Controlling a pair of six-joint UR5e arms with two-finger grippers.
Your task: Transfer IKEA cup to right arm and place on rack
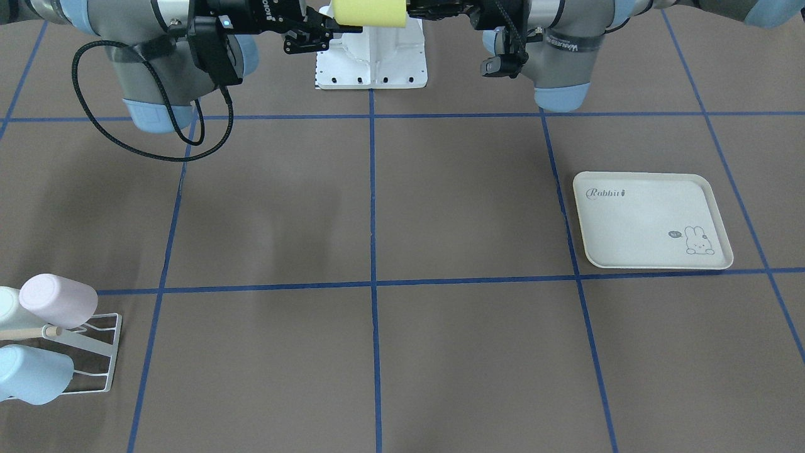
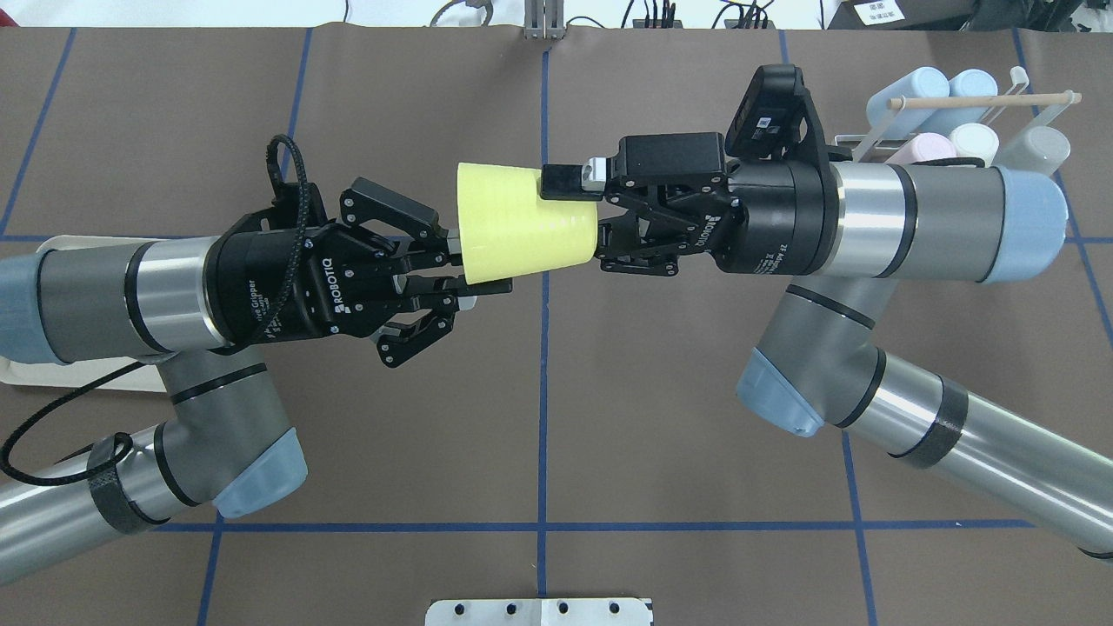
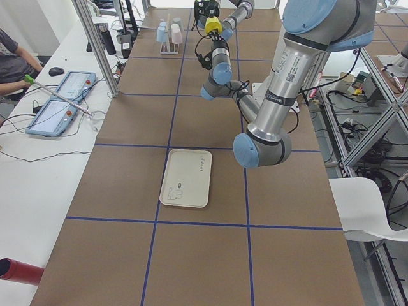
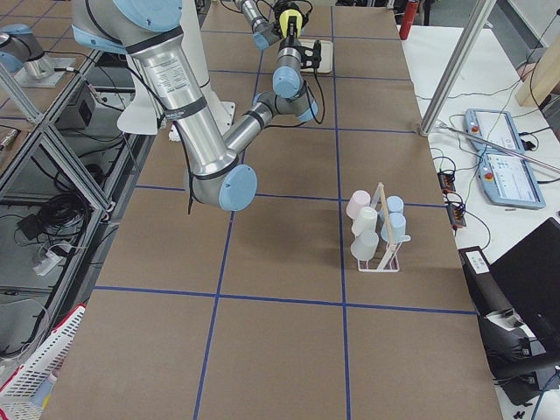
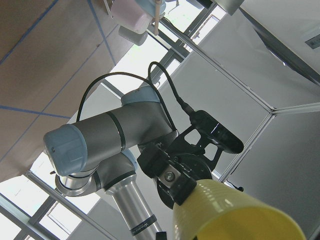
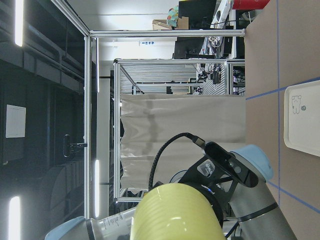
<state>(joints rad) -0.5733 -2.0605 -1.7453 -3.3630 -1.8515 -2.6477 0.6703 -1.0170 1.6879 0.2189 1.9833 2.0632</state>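
Yellow cup [image 2: 522, 226] midair between arms; left jaws pinch wide rim, right jaws pinch narrow base.

Yellow cup [image 2: 522, 223] sideways (midair), rack [image 2: 956, 113] loaded

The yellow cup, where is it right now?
In the overhead view the cup hangs on its side above mid-table, between the left tool and the right tool.

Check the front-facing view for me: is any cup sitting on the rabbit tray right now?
No, the rabbit tray lies bare; the yellow cup hangs between both grippers.
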